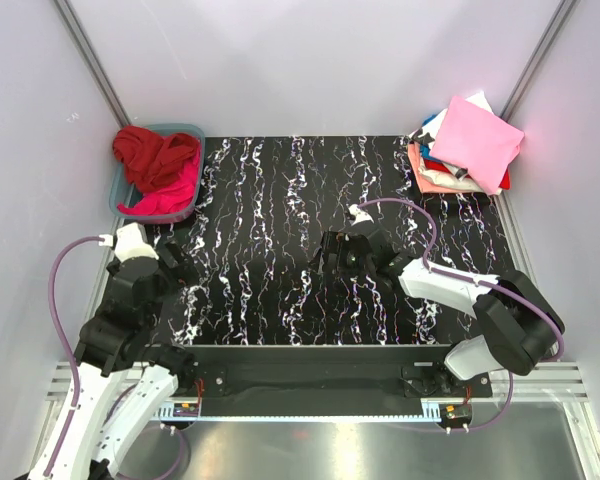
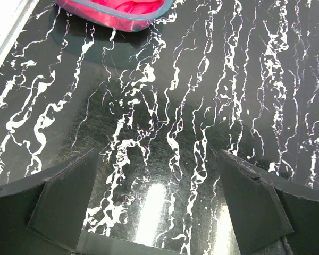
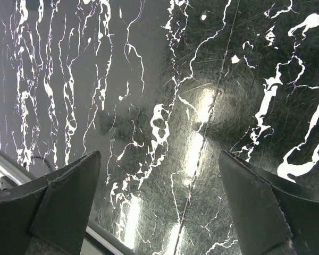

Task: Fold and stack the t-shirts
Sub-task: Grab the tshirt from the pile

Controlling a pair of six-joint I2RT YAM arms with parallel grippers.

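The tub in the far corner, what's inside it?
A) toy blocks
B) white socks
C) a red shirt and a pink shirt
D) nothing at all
C: the tub at the table's far left holds a crumpled dark red shirt on top of a bright pink shirt.

Table (image 1: 280,260): black top with white marble-like veining, glossy, with lamp glare showing in both wrist views.

Upper left of the frame: a translucent blue-grey tub (image 1: 192,128) stands at the far left corner of the top. The left wrist view shows its base resting on the black surface.

Upper right of the frame: a stack of folded t-shirts (image 1: 477,140) lies at the far right corner, with a pale pink piece uppermost. The bottom layer appears to be salmon, though the overhead view is too coarse to confirm.
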